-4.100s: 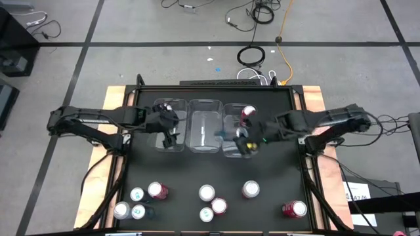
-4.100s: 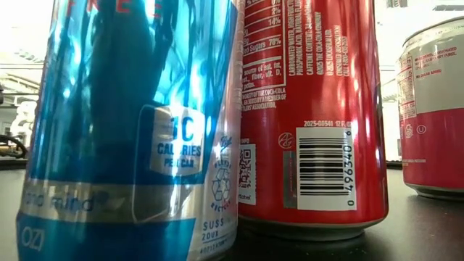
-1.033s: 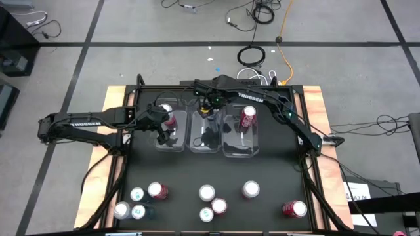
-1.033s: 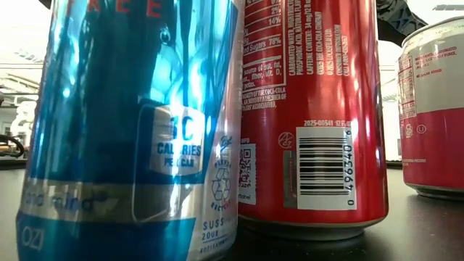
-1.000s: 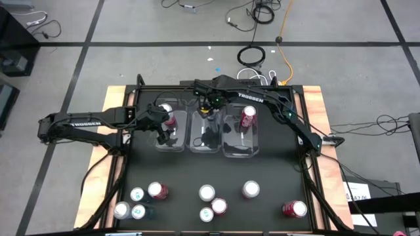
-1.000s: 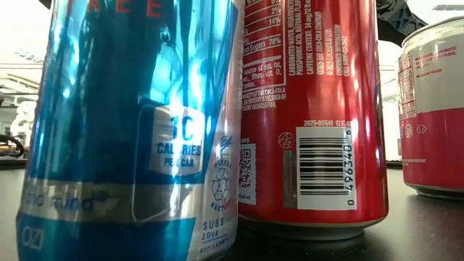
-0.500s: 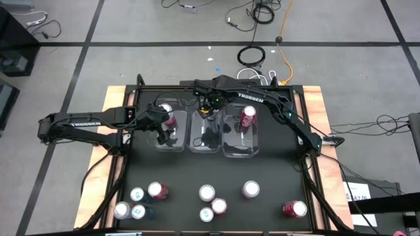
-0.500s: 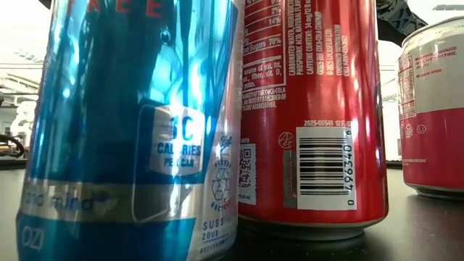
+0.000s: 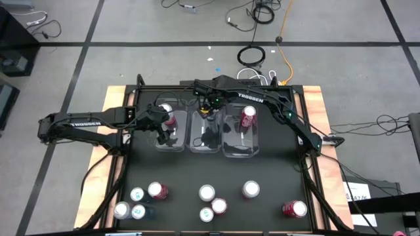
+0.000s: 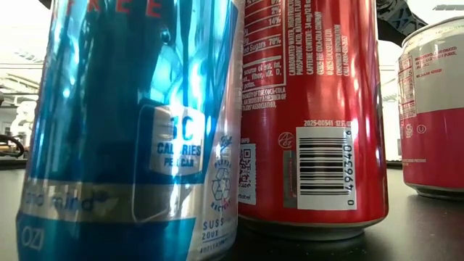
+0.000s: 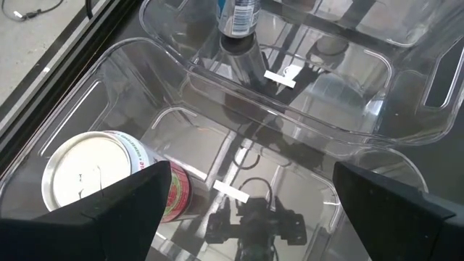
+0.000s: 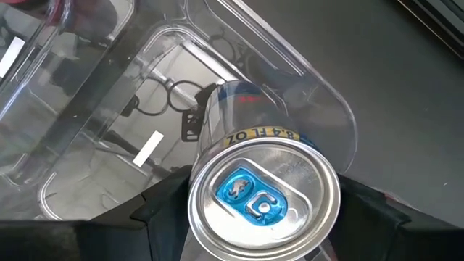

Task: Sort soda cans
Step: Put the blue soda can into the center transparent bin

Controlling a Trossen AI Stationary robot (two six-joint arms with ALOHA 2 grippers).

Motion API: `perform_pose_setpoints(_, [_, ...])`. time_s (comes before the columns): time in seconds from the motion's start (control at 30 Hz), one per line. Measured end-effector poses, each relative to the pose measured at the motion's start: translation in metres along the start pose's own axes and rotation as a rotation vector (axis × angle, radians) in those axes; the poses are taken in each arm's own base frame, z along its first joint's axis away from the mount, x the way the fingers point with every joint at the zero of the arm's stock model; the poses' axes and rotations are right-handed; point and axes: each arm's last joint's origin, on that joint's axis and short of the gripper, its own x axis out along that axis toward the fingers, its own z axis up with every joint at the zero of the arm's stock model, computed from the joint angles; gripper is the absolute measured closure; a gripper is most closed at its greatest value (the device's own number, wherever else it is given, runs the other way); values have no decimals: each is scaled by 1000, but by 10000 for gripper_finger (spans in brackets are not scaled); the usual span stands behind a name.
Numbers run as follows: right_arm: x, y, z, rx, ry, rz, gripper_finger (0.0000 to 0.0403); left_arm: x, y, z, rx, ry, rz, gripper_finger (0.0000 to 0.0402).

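The right gripper (image 12: 261,217) has its jaws clamped on a silver-blue can (image 12: 262,190) over the middle bin (image 9: 205,128) near the surface's far edge. The left gripper (image 11: 246,199) hangs with jaws spread over the left bin (image 9: 168,141), where a red can (image 11: 109,177) lies; more cans (image 9: 207,193) stand along the near edge.

The three clear bins (image 9: 205,131) sit side by side with walls touching, so nothing fits between them. The left bin (image 11: 109,94) has one can (image 11: 109,181) in a corner; the rest of its floor is bare. The black table (image 9: 184,170) between the bins and the standing cans (image 9: 213,200) is open.
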Motion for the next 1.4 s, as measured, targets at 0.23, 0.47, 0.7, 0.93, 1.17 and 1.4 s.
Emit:
perform_pose_setpoints(0.23, [0, 1, 2, -6, -17, 11, 144, 0, 0, 0, 0, 0, 0, 10])
perform_pose_setpoints(0.47, [0, 1, 1, -18, -14, 8, 144, 0, 0, 0, -1, 0, 0, 10])
perform_pose_setpoints(0.7, [0, 0, 0, -13, 4, -4, 144, 0, 0, 0, -1, 0, 0, 10])
perform_pose_setpoints(0.93, [0, 0, 0, -9, 1, -8, 144, 0, 0, 0, -1, 0, 0, 10])
perform_pose_setpoints(1.17, [0, -1, 0, -9, -10, -24, 144, 0, 0, 0, 0, 0, 0, 10])
perform_pose_setpoints(1.4, [0, -1, 0, -9, -10, -23, 144, 0, 0, 0, 0, 0, 0, 10])
